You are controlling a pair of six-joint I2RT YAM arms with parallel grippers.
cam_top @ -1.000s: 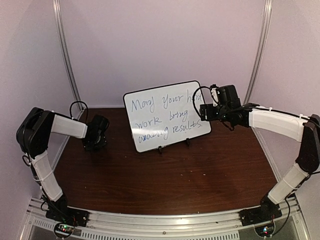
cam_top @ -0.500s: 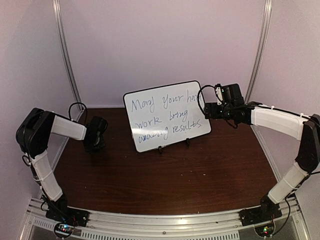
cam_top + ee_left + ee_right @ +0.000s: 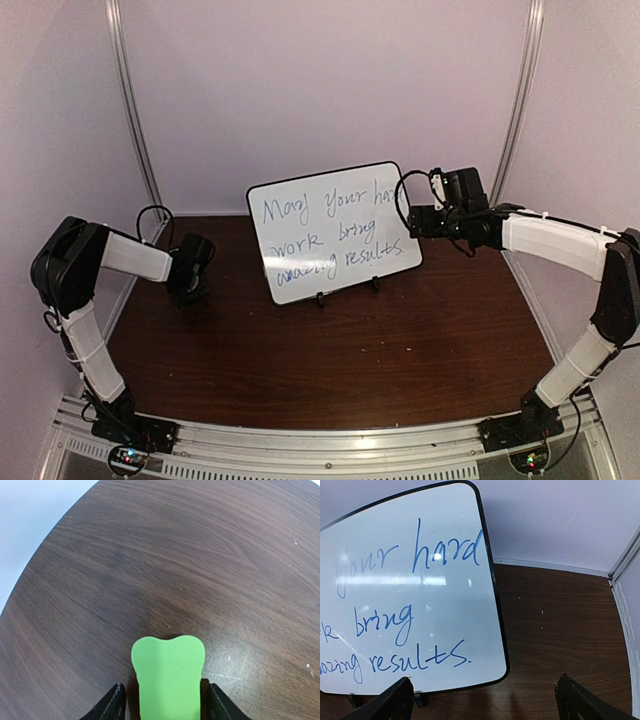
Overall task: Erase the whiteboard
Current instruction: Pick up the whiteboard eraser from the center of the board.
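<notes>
A dark wood worktop (image 3: 330, 350) sits inside pale walls, seen from above. The whiteboard (image 3: 335, 232) stands at the middle back of the worktop. It is propped on small black feet and leans backwards, with its left side a little nearer the camera. Blue handwriting covers it in three lines. From the right wrist view the whiteboard (image 3: 410, 605) shows the words "your hard", "bring" and "results."

The left arm (image 3: 130, 255) reaches to the back left of the worktop, well apart from the whiteboard, and points down. From its wrist view, the left jaws stand on either side of a green eraser (image 3: 167, 675) that lies flat on the wood. Only thin dark gaps separate them from its sides, and I cannot tell whether they press on it.

The right arm (image 3: 550, 245) stretches in from the right and ends just beside the whiteboard's right edge. The right jaws are spread wide apart with nothing held between them.
</notes>
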